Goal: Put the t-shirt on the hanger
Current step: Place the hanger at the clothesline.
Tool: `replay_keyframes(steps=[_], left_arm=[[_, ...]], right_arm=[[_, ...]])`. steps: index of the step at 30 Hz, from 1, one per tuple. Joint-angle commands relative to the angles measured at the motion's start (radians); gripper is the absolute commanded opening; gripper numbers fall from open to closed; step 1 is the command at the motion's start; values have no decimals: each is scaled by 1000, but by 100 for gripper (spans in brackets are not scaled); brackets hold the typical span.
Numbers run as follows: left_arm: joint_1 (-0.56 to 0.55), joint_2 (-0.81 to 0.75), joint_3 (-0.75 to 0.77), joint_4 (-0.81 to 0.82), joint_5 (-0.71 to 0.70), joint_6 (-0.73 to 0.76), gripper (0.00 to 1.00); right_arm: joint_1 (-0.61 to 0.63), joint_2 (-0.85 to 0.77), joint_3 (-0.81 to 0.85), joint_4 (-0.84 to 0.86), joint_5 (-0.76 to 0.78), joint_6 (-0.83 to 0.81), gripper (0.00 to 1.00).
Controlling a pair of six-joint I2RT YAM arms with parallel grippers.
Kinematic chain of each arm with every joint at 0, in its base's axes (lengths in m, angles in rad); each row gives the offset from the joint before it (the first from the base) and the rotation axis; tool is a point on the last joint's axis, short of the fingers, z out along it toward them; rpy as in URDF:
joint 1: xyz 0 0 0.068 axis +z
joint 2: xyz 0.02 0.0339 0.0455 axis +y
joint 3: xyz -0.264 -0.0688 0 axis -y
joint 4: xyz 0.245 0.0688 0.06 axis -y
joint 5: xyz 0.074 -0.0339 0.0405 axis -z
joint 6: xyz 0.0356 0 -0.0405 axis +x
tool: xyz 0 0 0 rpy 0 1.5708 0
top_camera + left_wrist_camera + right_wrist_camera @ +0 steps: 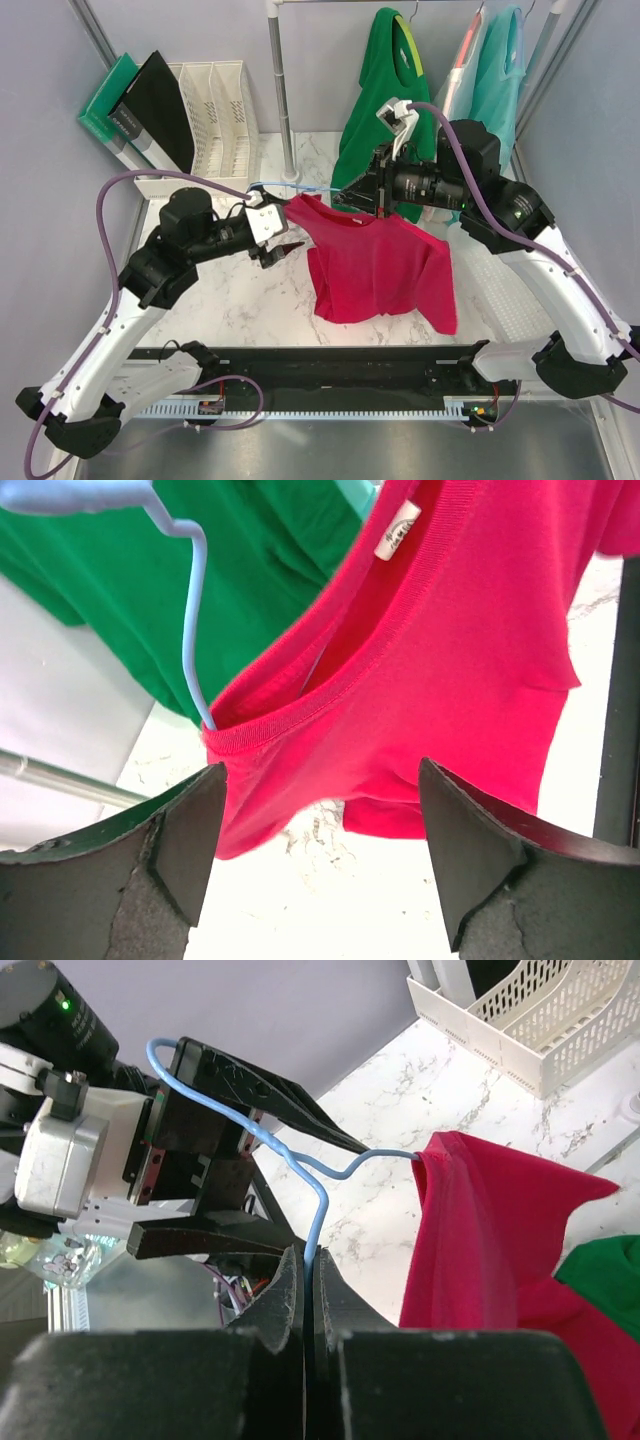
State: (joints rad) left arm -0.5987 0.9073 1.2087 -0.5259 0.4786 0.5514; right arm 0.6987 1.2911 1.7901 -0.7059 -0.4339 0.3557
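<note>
Pinching hanger tight with right gripper to hold it up | hovering left gripper wide open by the collar, ready to tug | hanging t-shirt over desk middle, wire inside collar, hem toward near edge

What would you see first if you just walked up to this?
The bright red t-shirt in the middle of the table, with a thin blue hanger poking out of its neck. The right gripper pinches that wire, and the left gripper is open by the collar.
</note>
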Motion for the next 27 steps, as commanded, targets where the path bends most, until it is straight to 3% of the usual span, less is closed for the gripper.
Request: replay_keyframes(steps=[1,4,8,13,17,23,27], left_arm=[[125,-157,5,92,-235,-188,86],[132,-157,11,95,-226,-186,88],[132,-165,-14,86,-114,-131,88],[128,-63,95,-103,211,106,86],[119,-18,108,-148,187,247,86],[119,-148,-102,127,178,408,86],[117,-139,-98,164,189,507,86]], right_arm=[[-103,-78,92,0,379,28,0],[-102,-101,59,19,287,0,0],[-102,-212,-127,62,88,-91,0],[-102,-263,-198,32,86,-149,0],[-102,-259,-198,66,35,-155,0],[-102,-268,-245,55,30,-170,0],[-100,-274,-287,63,17,-167,0]])
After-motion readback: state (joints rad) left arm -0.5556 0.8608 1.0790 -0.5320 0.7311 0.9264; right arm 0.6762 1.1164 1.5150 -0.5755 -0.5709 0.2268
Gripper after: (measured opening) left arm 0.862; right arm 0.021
